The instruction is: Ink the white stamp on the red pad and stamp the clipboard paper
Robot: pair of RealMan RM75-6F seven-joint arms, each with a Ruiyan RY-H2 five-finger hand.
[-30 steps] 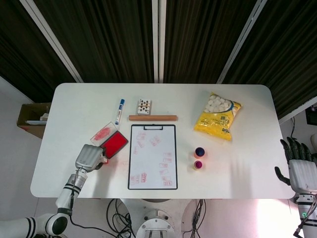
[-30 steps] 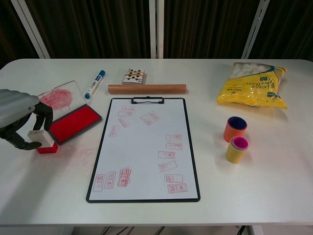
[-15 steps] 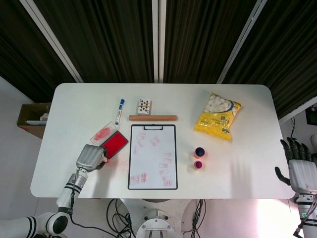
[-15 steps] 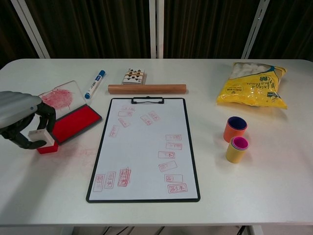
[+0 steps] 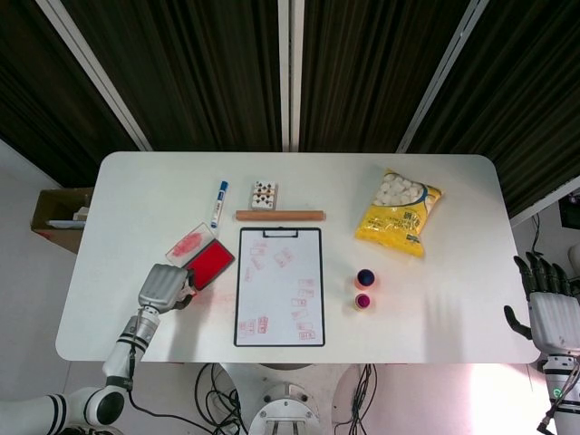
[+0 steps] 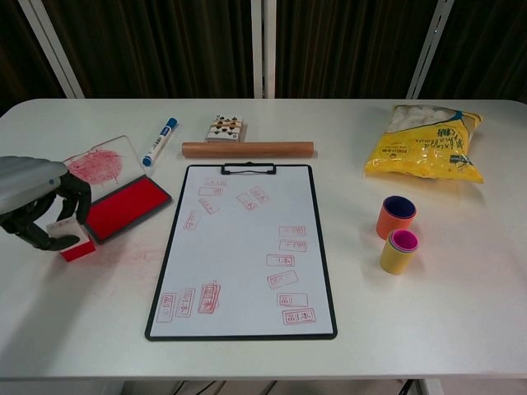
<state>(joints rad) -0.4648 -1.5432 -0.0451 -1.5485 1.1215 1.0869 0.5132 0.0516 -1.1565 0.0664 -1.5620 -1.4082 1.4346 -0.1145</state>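
Note:
The white stamp (image 6: 71, 238) with its red base stands on the table just left of the red ink pad (image 6: 128, 206), and only its red edge (image 5: 188, 292) shows in the head view. My left hand (image 6: 37, 202) curls its fingers around the stamp and grips it; from above, this left hand (image 5: 161, 287) covers most of it. The clipboard (image 6: 243, 247) lies in the middle, its paper (image 5: 279, 285) carrying several red stamp marks. My right hand (image 5: 548, 313) hangs off the table's right edge, fingers spread, holding nothing.
The pad's clear lid (image 6: 103, 163), smeared red, lies behind the pad. A blue marker (image 6: 159, 141), a wooden rod (image 6: 247, 149) and a small card box (image 6: 226, 127) sit behind the clipboard. A yellow snack bag (image 6: 424, 152) and two stacking cups (image 6: 397, 232) are at the right.
My left hand has drawn a little tighter around the stamp and nudged it slightly left. The right hand has stayed where it was.

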